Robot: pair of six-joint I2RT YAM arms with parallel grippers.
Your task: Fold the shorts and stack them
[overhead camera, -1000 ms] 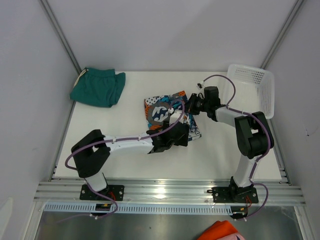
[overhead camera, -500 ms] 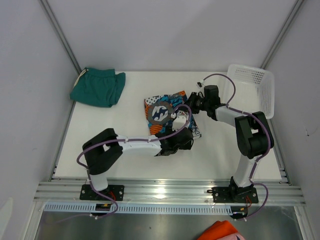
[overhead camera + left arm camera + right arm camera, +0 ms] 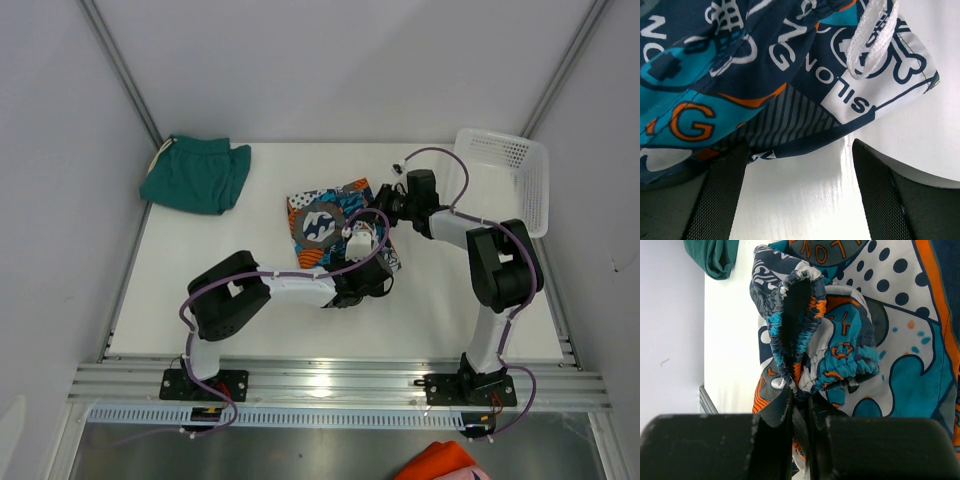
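printed shorts (image 3: 320, 222): we see them lying about mid-table, a bit toward the far right, bunched between the two arms. busy navy, teal, orange and white print with lettering on it.
teal shorts (image 3: 195, 173): sitting crumpled in the far left corner of the table (image 3: 250, 320), well apart from the printed pair and from both arms.
left gripper (image 3: 799, 160): jaws spread wide and gripping nothing as far as we can see. it's low over the table at the near edge of the printed shorts, and the navy hem (image 3: 805, 142) runs across right at the tips of the fingers (image 3: 722, 190).
white drawstring (image 3: 867, 40): a looped end lies on the print just past the left gripper, near the corner of the fabric.
right gripper (image 3: 801, 410): jaws almost together, pinching a fold of the printed shorts at the far right side of the pile.
waistband (image 3: 795, 315): from the right wrist view we see the gathered elastic standing up just ahead of the pinched fold, its opening gaping a little.
white mesh basket (image 3: 520, 180): at the far right corner of the table, beside the right arm. we can't make out anything inside it.
orange cloth (image 3: 445, 462): a bit of it pokes in at the bottom edge of the top view, off the table.
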